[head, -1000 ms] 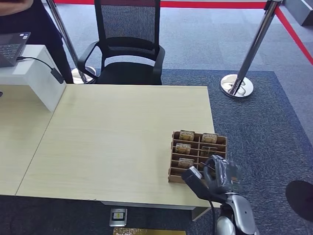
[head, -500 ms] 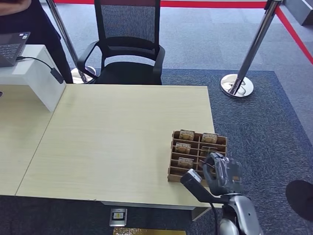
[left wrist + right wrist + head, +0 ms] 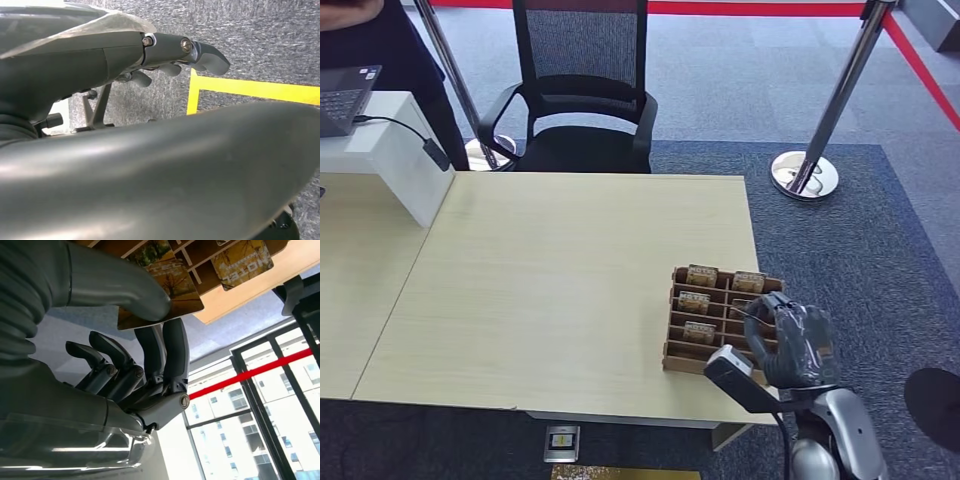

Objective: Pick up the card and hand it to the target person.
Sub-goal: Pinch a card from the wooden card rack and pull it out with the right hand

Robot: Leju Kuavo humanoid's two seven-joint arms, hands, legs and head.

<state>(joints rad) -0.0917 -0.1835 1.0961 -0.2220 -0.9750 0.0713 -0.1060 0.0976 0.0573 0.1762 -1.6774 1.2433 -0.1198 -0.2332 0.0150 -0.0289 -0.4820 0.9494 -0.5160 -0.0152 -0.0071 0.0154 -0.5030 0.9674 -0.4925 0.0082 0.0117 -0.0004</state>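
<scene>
A wooden card rack (image 3: 681,352) stands at the table's near right corner with several picture cards (image 3: 694,302) upright in its slots. My right hand (image 3: 793,345) is over the rack's right column. In the right wrist view, the thumb (image 3: 124,287) lies on one side of a card (image 3: 180,286) and the dark fingers (image 3: 173,352) on the other, so the card is pinched. Another card (image 3: 243,262) sits in the rack (image 3: 241,295) beyond. My left hand (image 3: 177,52) hangs over grey carpet, fingers stretched out, holding nothing.
The light wooden table (image 3: 569,280) stretches left of the rack. A black office chair (image 3: 580,90) stands behind it. A person's dark sleeve (image 3: 365,35), a laptop (image 3: 343,95) and a white riser (image 3: 392,150) are at the far left. A stanchion base (image 3: 804,175) stands far right.
My right hand has shifted to the right and slightly farther over the rack's right column. The rack has not moved.
</scene>
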